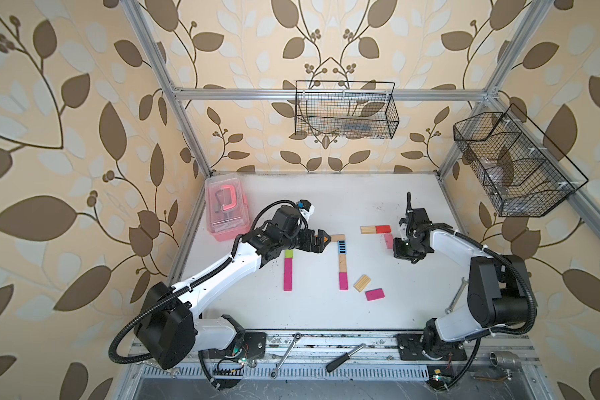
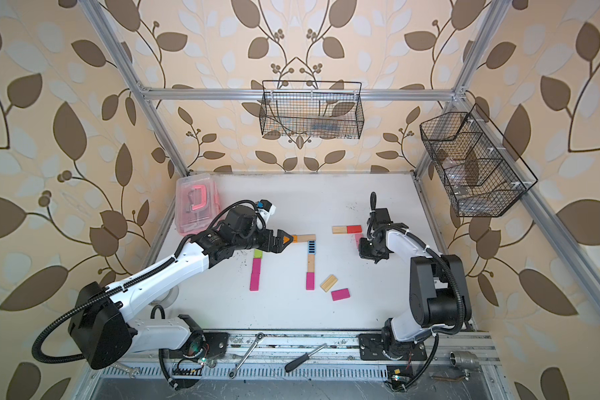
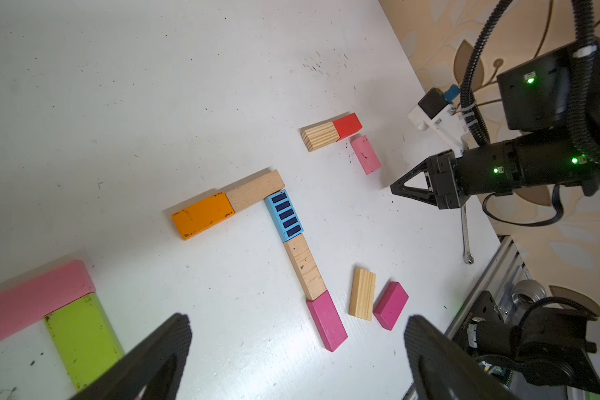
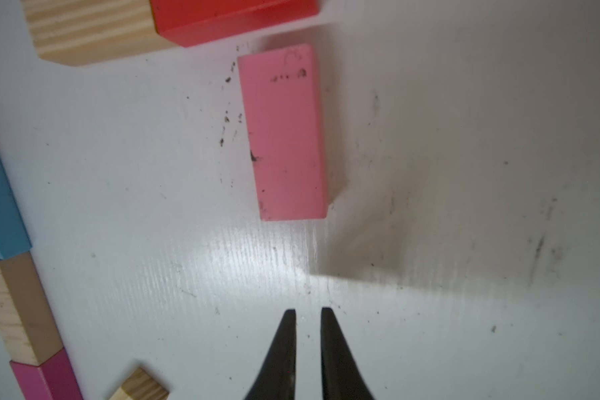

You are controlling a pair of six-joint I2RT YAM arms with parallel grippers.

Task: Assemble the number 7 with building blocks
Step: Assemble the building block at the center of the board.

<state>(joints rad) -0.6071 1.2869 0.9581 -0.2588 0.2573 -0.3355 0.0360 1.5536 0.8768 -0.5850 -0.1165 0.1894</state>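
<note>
The white table (image 1: 326,311) carried everything, with a see-through pink box (image 1: 227,207) at its far left corner. The left claw (image 1: 324,243) hung well above the middle with its fingers wide apart and empty. The right claw (image 4: 308,313) had its fingers almost together, only a slit between them and nothing in it, just short of the near end of a pale pink block (image 4: 284,131). That block lay just beside a red block (image 1: 382,229), which was joined end to end with a striped wooden one (image 1: 368,229). In the middle sat a finished 7: an orange block (image 3: 203,216) and a wooden block (image 3: 255,190) across the top, then a blue striped block (image 3: 284,215), more wood (image 3: 303,266) and magenta (image 3: 326,320) running down. A lime block (image 1: 289,254) lay under the left arm. Two loose blocks, one wooden (image 1: 362,283) and one magenta (image 1: 374,294), lay near the 7's foot.
</note>
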